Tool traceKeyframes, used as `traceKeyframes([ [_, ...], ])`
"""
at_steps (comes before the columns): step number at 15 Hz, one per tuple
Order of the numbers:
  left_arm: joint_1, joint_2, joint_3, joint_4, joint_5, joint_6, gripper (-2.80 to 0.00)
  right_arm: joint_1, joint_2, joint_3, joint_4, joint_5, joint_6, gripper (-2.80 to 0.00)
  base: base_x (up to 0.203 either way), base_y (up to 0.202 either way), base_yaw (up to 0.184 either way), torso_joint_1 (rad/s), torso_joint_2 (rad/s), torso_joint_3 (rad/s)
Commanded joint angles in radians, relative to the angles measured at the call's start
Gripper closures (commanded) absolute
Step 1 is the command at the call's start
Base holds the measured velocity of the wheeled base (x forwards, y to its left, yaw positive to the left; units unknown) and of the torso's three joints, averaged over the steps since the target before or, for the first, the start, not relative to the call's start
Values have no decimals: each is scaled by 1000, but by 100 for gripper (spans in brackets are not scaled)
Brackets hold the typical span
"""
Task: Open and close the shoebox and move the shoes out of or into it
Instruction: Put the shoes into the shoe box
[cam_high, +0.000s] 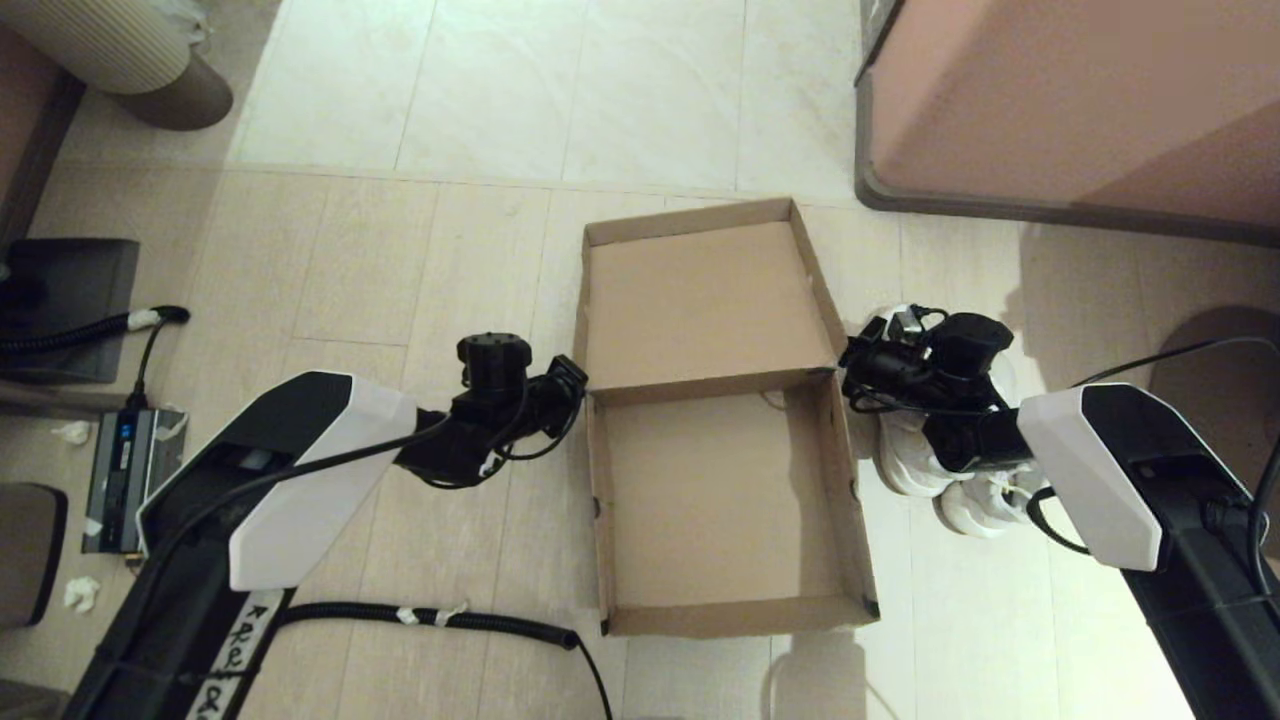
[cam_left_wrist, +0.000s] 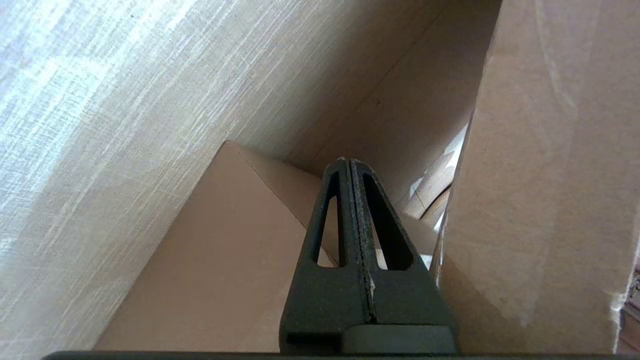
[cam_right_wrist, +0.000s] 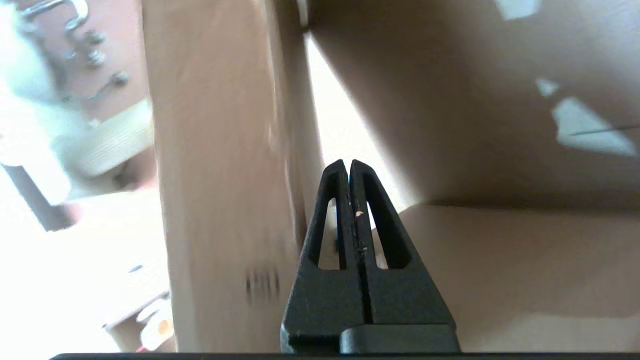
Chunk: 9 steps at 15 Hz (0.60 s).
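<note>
1. Head view: the shoebox (cam_high: 725, 500) lies open on the floor (cam_high: 480, 120), lid folded back flat.
2. Shoes (cam_high: 935, 465) stand just right of the box, outside it.
3. Left gripper (cam_left_wrist: 348, 165) is clenched on nothing at the box's left wall.
4. Right gripper (cam_right_wrist: 348, 165) is clenched, empty, at the right wall, above the shoes.

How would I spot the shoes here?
Find the open brown shoebox lying on the tiled floor. On the floor outside its wall, partly hidden under the right gripper, sit the shoes: the only white things there, with thick pale soles.
</note>
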Motion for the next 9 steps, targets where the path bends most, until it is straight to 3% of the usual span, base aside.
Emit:
traceKeyframes([
  [1,2,1,1,-4,0,-5,0,-2,1,21,-13,23,11,0,0,0,0,0,0,0],
  [4,13,-10,2,-3,0,-4,0,-3,-39,124,-12,26,-6,0,0,0,0,0,0,0],
  [9,23,-18,-11,-2,1,-5,0,6,-144,377,-10,25,-136,0,0,0,0,0,0,0],
])
